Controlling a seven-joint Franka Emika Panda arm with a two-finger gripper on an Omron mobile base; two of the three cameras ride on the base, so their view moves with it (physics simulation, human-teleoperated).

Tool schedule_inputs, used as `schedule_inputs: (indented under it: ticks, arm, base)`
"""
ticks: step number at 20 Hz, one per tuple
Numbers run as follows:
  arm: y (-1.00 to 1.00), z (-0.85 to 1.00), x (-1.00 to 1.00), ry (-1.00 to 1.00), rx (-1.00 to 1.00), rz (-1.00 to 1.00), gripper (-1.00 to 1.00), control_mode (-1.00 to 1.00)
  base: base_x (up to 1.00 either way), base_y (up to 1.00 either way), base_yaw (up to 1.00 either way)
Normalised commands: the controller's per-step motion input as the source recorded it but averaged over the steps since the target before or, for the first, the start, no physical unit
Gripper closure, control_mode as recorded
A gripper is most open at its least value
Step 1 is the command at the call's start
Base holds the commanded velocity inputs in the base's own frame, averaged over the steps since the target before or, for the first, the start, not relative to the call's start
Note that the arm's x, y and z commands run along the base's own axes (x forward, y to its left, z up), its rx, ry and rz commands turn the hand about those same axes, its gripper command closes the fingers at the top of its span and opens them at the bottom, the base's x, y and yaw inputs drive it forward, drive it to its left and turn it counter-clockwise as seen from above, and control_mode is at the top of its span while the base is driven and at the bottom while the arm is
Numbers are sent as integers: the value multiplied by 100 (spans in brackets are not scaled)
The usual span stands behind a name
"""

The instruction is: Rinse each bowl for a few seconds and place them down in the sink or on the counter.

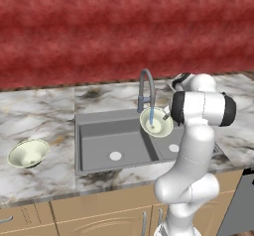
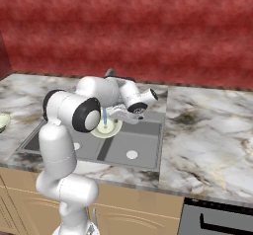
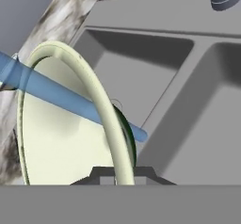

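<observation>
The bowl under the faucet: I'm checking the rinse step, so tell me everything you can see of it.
The bowl is round, shallow and pale cream-green with a lighter rim, smooth like glazed ceramic. It hangs tilted over the sink, near the divider between basins, below the faucet. A blue water stream runs into its hollow. The gripper is shut on its rim, a finger on each side of the wall. It touches neither basin floor.

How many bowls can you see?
2. One bowl is held by the gripper under the faucet, over the sink. The other bowl sits on the counter to the sink's left.
</observation>
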Motion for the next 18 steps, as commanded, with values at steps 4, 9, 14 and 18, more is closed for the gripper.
schedule_inputs:
  ticks: [4, 9, 14, 18]
  arm:
    - [-9, 0, -28, 0, 0, 0, 100, -100]
    - [-31, 0, -53, 0, 0, -1, 100, -100]
    - [-36, 0, -29, 0, 0, -4, 100, -100]
    - [-45, 19, -9, 0, 0, -9, 100, -100]
  base:
    - [0, 0, 0]
    - [0, 0, 0]
    - [0, 0, 0]
    - [0, 0, 0]
